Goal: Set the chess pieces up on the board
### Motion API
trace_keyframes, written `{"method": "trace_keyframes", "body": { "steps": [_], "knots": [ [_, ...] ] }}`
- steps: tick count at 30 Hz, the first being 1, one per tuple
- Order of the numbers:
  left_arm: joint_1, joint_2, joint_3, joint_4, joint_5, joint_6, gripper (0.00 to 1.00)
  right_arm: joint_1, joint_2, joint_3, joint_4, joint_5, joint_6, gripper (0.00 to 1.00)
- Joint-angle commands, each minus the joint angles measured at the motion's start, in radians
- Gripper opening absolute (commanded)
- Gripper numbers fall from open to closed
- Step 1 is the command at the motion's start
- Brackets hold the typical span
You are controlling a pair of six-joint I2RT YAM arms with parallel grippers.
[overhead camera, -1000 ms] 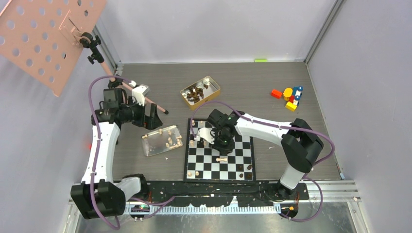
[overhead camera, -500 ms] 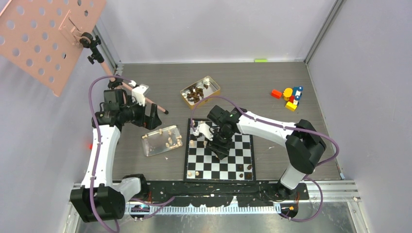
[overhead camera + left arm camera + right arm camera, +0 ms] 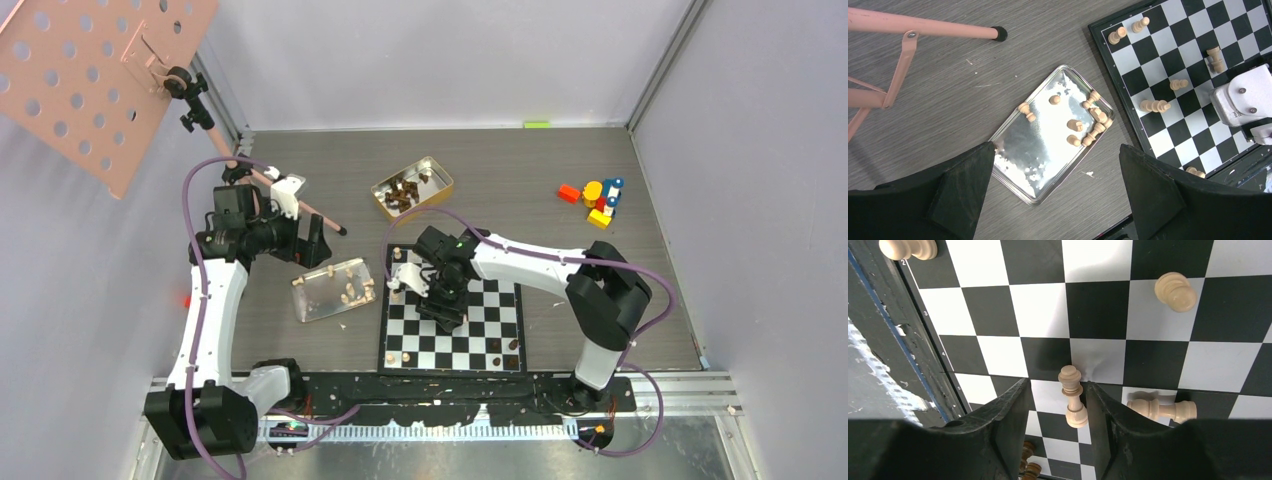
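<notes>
Pale wood on the checks: a pale piece [image 3: 1071, 396] lies on its side on the board [image 3: 1038, 305], right between the fingers of the right gripper [image 3: 1057, 387]. The jaws are narrowly parted and straddle it, with a sliver of gap on the right, so nothing looks clamped. Just to its right lies a second piece [image 3: 1160, 410], also toppled. An upright piece [image 3: 1175, 291] stands well apart, toward the top of the wrist view.

Over to the left gripper [image 3: 1058, 149]: jaws spread wide, holding nothing, hovering above the tray [image 3: 1023, 145] just beside the board. Loose pieces [image 3: 1088, 125] cluster at the tray's board-side end. From above, the tin [image 3: 445, 184] with dark pieces [image 3: 402, 194] sits beyond the board.
</notes>
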Motion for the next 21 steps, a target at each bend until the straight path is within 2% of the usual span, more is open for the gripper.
{"method": "trace_keyframes", "body": {
  "steps": [1, 9, 17, 21],
  "knots": [
    [-0.002, -0.012, -0.006, 0.045, 0.006, 0.014, 0.99, 0.019, 0.003, 0.024, 0.035, 0.043, 0.005, 0.49],
    [-0.002, -0.008, -0.009, 0.050, 0.003, 0.018, 0.99, 0.085, 0.015, -0.007, 0.076, 0.164, 0.010, 0.40],
    [-0.002, -0.004, -0.003, 0.054, -0.008, 0.017, 0.99, 0.103, -0.008, 0.001, 0.113, 0.261, 0.010, 0.13],
    [-0.002, -0.003, 0.004, 0.056, -0.017, 0.014, 0.99, 0.101, -0.050, 0.013, 0.120, 0.257, -0.006, 0.06]
  ]
}}
